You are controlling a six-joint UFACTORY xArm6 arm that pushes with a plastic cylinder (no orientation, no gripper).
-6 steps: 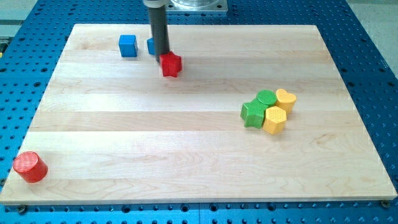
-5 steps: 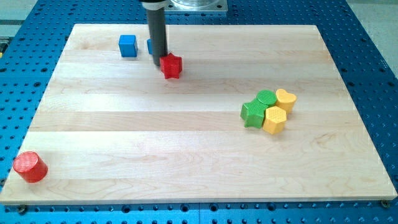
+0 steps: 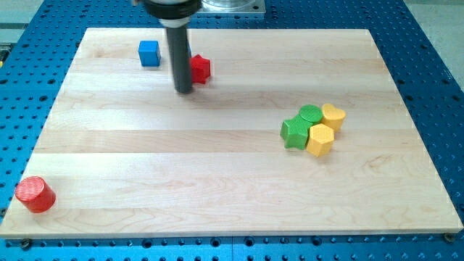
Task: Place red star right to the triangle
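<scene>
Wooden surface [image 3: 217, 167] on blue pegboard: my tip [image 3: 184, 91], no hand fitted, just below-left of red star [image 3: 199, 68]; triangle hidden behind the rod.

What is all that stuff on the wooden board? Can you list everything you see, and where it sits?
red star: one, red, near the view's top, just right of the rod.
blue cube: one, blue, view's top left.
red cylinder: one, red, view's bottom left corner.
green star: one, green, right of centre, left side of a tight cluster.
green cylinder: one, green, top of that cluster.
yellow heart: one, yellow, cluster's right.
yellow hexagon: one, yellow, cluster's bottom.
wooden board: one, pale wood, on a blue perforated table.
my tip: one dark rod, its end just below-left of the red star.
</scene>
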